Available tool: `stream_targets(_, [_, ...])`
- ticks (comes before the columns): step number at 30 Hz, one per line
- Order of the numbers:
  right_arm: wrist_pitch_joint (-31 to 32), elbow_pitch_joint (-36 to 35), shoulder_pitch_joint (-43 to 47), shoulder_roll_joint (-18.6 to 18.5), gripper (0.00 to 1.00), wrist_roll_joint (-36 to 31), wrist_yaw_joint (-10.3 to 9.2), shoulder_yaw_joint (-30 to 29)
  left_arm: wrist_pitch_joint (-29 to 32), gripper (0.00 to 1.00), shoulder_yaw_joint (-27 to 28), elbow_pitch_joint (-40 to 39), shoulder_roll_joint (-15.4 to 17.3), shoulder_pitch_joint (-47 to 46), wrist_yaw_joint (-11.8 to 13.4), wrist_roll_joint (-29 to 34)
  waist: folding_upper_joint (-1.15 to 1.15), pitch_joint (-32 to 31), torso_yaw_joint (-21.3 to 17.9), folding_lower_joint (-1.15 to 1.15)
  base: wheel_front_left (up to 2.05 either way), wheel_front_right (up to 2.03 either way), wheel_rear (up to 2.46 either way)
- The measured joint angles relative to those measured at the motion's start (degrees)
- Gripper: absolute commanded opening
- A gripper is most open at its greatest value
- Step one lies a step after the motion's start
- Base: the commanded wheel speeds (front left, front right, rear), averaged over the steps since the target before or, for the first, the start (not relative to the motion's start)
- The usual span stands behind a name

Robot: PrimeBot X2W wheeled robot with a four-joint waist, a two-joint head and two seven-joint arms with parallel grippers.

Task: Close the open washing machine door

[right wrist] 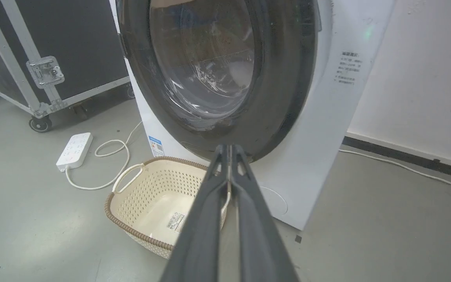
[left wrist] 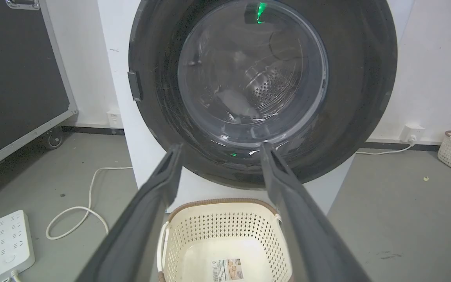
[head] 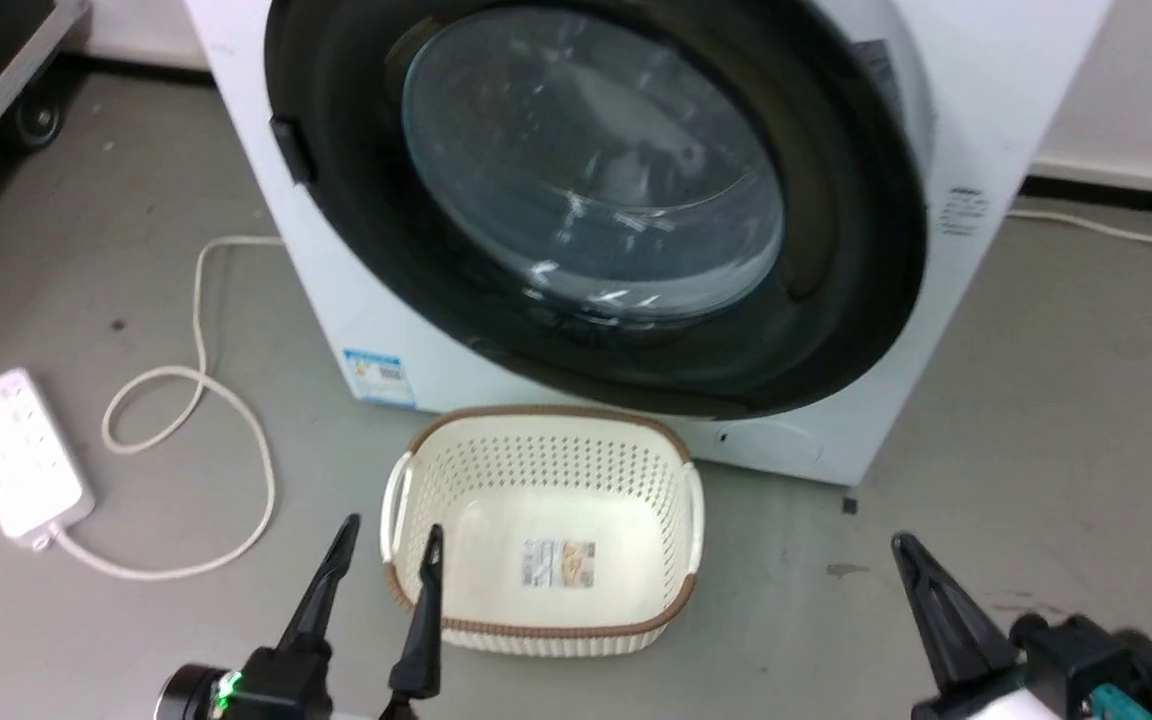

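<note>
from the head, the large round washing machine door (head: 596, 180), a wide black rim round a bulging clear glass bowl, stands ajar at the front of the white front-loading washer (head: 366, 300). a pale sliver shows along the rim's right edge, so i judge the door still open. my left pincer (head: 392, 527) hangs low, its two dark fingers parted and holding nothing, over the near left rim of the cream perforated plastic basket (head: 546, 412). the basket stands on the grey floor (head: 1036, 400) just before the washer. my right pincer (head: 906, 545) shows as a single dark point at the floor's near right edge.

from the left wrist, my fingers gape wide. the door's lower rim sits beyond their tips, apart from them.

from the right wrist, my fingers are pressed together, empty, aimed at the bottom of the black rim without touching it.

to finish well, i would push on the black rim, not the glass, on its right. that looks like the catch side. press straight in until it seats, and keep my arm above the basket.
</note>
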Motion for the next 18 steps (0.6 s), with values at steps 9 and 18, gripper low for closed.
stream_targets(9, [4.34,0.13,-13.84,-6.94,0.00,2.47,0.00,3.85,0.00,1.00,-3.23,0.69,-0.93,-3.92,-0.43,1.85,0.00,6.26,3.68,0.01,0.00,0.00,0.00])
stream_targets(18, [11.89,11.67,-36.65,-17.89,0.00,14.51,0.19,6.60,0.00,1.00,-7.16,1.27,-1.23,-8.57,1.52,1.82,0.00,15.79,7.24,0.01,0.00,0.00,0.00])
